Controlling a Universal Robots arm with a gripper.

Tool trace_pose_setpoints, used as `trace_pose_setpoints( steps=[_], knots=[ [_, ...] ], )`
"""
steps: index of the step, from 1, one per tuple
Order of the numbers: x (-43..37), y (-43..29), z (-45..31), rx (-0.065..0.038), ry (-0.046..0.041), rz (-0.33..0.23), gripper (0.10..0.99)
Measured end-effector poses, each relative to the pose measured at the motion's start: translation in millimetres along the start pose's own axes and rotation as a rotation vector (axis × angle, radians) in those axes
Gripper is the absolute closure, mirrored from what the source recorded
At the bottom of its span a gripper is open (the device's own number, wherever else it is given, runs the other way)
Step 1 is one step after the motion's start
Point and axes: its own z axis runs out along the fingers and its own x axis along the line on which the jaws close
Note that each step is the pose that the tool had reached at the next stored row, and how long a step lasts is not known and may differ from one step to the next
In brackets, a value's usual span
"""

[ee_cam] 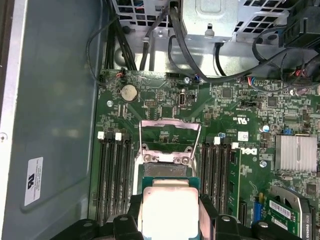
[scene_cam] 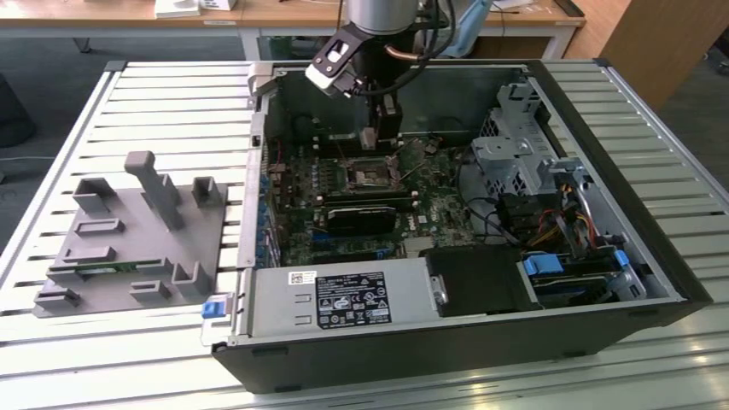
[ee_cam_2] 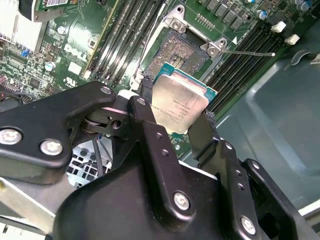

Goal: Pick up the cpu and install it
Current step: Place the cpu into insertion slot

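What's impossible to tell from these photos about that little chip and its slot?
cpu underside: faces away in both wrist views.
cpu's side edges, second wrist view: covered by the tool.
The socket, near part, second wrist view: the cpu covers it.
Gap between cpu and socket, exterior view: the tool blocks it.

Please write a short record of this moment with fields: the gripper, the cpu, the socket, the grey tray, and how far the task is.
gripper: shut on the cpu, fingers on two opposite edges
cpu: metal top towards both wrist cameras, held near the socket, not seated
socket: empty, its bracket raised
grey tray: at the exterior view's left, apart from the gripper
task: cpu picked up, not yet installed
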Motion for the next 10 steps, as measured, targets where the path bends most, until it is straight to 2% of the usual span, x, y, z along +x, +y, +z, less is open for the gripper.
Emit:
trace_pose_setpoints(
  steps=[10],
  knots=[
    [0.0, -0.3, 4.2, 0.0, -0.0001, 0.0, 0.553]
  ],
)
